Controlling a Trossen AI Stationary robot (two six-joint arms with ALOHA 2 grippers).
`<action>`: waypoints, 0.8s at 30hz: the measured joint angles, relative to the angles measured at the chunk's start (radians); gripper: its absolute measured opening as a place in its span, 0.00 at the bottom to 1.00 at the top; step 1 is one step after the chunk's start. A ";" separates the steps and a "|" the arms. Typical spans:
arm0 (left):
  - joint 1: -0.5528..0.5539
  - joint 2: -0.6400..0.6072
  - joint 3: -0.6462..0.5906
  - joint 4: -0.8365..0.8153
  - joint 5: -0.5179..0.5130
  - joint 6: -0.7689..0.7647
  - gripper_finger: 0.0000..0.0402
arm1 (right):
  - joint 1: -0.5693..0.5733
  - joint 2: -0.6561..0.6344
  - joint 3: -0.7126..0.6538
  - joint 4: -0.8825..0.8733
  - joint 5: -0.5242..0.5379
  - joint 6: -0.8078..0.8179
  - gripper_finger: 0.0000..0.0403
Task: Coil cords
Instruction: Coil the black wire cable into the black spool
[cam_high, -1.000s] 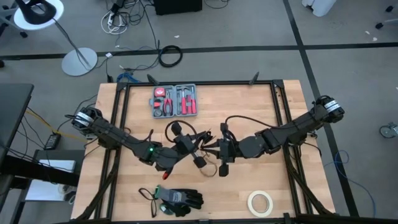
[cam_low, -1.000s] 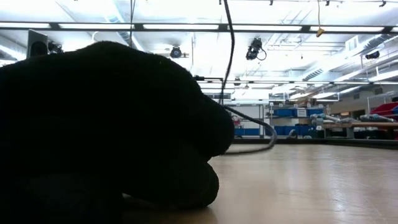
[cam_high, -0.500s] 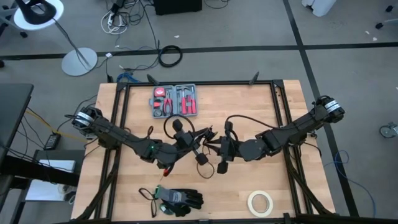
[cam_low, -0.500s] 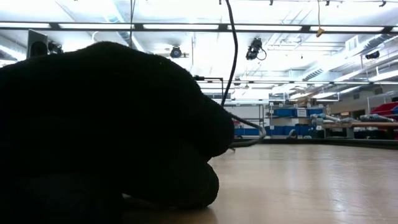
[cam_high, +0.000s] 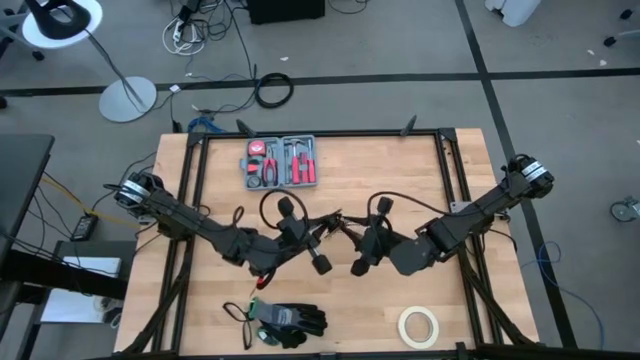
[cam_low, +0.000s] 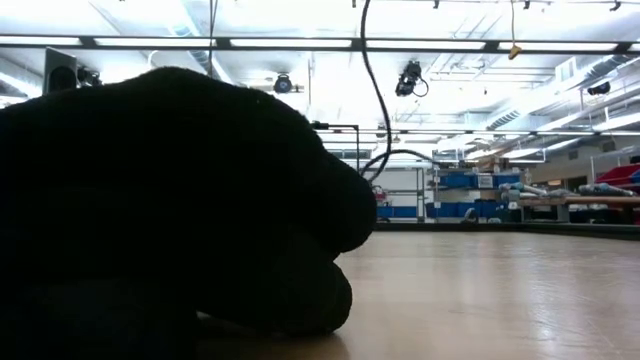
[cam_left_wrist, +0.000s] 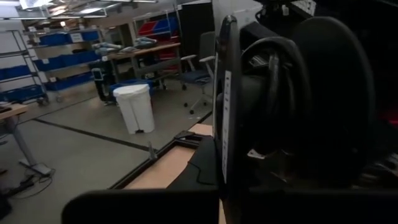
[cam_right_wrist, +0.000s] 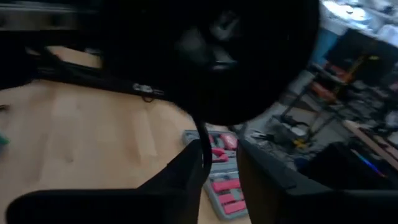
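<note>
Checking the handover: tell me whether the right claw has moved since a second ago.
Yes. In the high view the right claw has shifted toward the table's far edge, closer to the tool case; its arm swung nearer the tape roll.

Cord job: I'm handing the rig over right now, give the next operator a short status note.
Left gripper: shut, mid-table, with the cord bunched at its fingertips.
Right gripper: mid-table facing the left one; the thin cord runs between its fingers, grip unclear.
Cord is bunched between both grippers, lifted off the table.
Done: cord picked up.
Left: wind it into a tight coil and set it down.
</note>
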 joint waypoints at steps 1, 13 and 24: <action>-0.001 0.000 0.000 0.001 0.000 0.000 0.00 | 0.003 0.000 0.000 0.000 0.008 0.001 0.26; -0.003 0.000 -0.001 0.097 0.023 0.055 0.00 | -0.005 -0.001 0.001 -0.045 -0.036 0.087 0.28; -0.003 0.000 -0.002 0.096 0.022 0.061 0.00 | -0.070 -0.002 0.001 -0.033 -0.220 0.249 0.28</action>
